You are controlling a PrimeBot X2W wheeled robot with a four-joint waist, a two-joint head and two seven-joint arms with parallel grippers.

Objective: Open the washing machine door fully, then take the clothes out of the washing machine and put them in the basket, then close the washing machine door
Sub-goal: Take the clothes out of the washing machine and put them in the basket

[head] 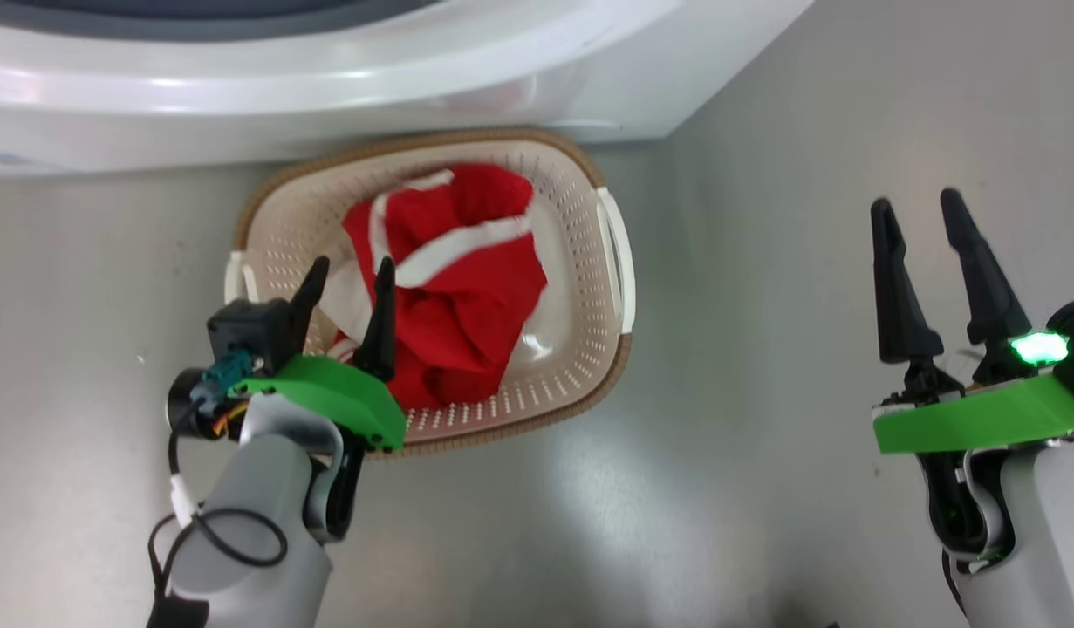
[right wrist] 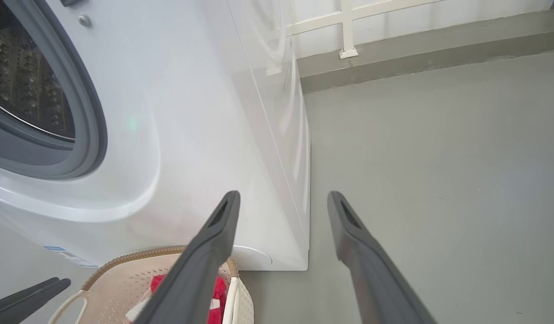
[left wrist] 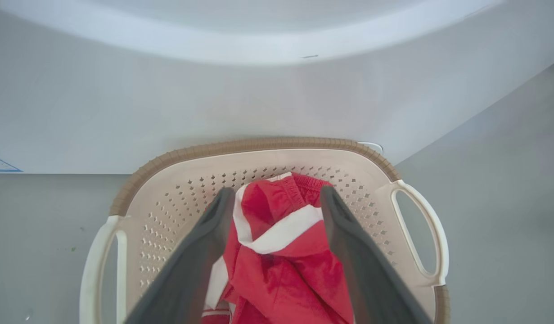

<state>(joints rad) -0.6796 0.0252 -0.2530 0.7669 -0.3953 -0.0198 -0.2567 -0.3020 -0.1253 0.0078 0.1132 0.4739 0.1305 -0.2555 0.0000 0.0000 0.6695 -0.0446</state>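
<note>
Grey forearms [head: 257, 523] [head: 1043, 532], green wrist plates [head: 336, 397] [head: 981, 423] (black cable [head: 283, 545]), 2 dark pincers [head: 353, 266] [head: 916, 202].

left gripper [head: 353, 262] stands parted, right gripper [head: 916, 201] likewise (each spread wide)

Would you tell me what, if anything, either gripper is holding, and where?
Nothing is held. The left gripper hangs open over the red, white-striped clothes in the cream perforated basket; the right gripper is open, empty.

A smooth grey floor [head: 763, 366] spreads across the head view, glossy, with pale light patches toward six o'clock. In the right wrist view, at one o'clock, a darker grey skirting band [right wrist: 439, 49] meets the floor, and white rails [right wrist: 346, 27] cross the wall above it.
</note>
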